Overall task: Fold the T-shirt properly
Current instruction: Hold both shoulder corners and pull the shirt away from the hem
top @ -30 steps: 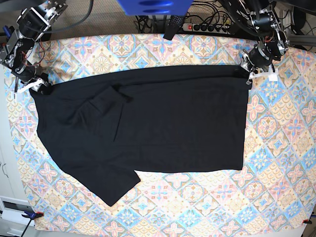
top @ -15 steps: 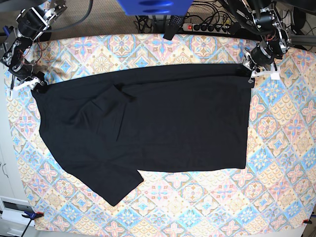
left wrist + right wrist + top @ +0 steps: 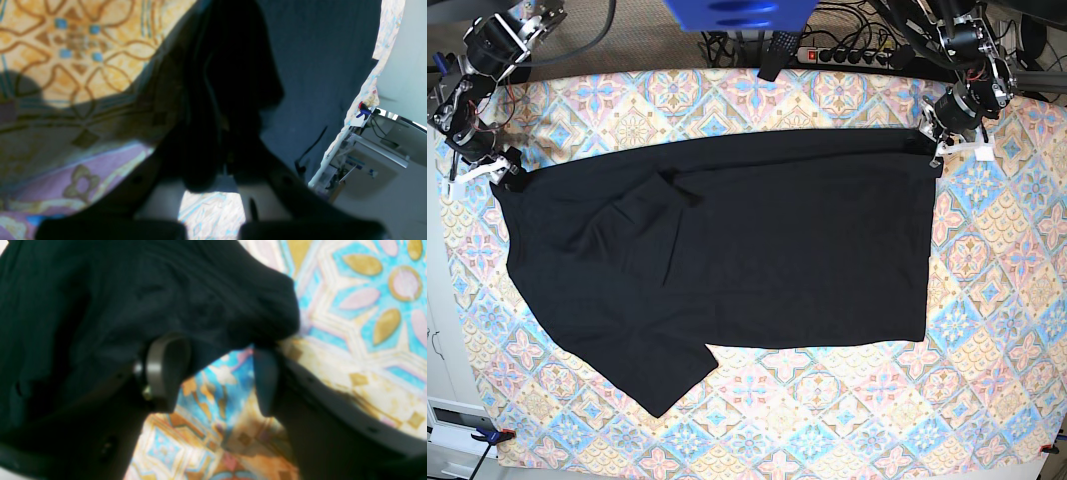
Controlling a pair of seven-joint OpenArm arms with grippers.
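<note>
Handling the limp, light T-shirt [image 3: 727, 250] calls for corner grips: left jaws pinch its one-o'clock hem corner, right jaws spread at ten o'clock.

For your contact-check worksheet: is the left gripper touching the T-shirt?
Touching. In the left wrist view the left gripper is shut on a bunched fold of the black T-shirt, with cloth pinched between its fingers.

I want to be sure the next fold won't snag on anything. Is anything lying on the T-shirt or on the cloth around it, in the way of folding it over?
Nothing visible does. The T-shirt lies spread on the patterned tablecloth with nothing on top of it. Only the left gripper, shut on its corner, and the right gripper, open at the opposite corner, are there.
</note>
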